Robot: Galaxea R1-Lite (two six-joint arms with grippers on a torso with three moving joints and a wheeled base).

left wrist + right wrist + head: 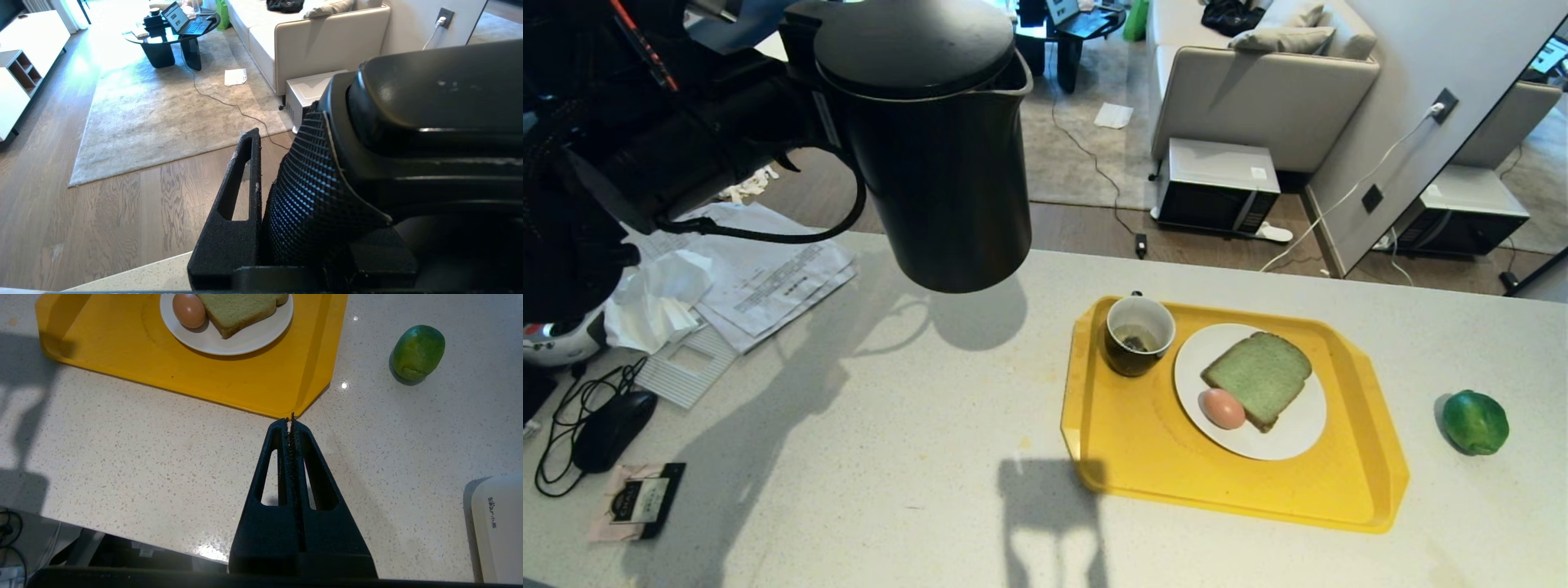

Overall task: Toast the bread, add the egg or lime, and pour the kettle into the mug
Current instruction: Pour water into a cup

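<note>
The left gripper is closed on the handle of the kettle; one black finger presses against the handle's textured grip, the other is hidden behind it. The kettle hangs in the air above the far left part of the countertop, tilted a little, and its shadow falls on the bare stone under it. The right gripper has its jaws pressed fully together and holds nothing; it hovers just off the near right corner of the yellow tray.

Between the kettle and the tray the counter is open. On the tray, the mug stands at the far left corner, touching the rim of a white plate. On the plate, the bread lies flat with the egg against its near edge. The lime sits alone on the counter, well apart from the tray, toward the right edge.

Papers, a computer mouse with its cable and a small card lie along the left edge. Beyond the far edge are a wooden floor, a rug, a sofa and a microwave on the floor.
</note>
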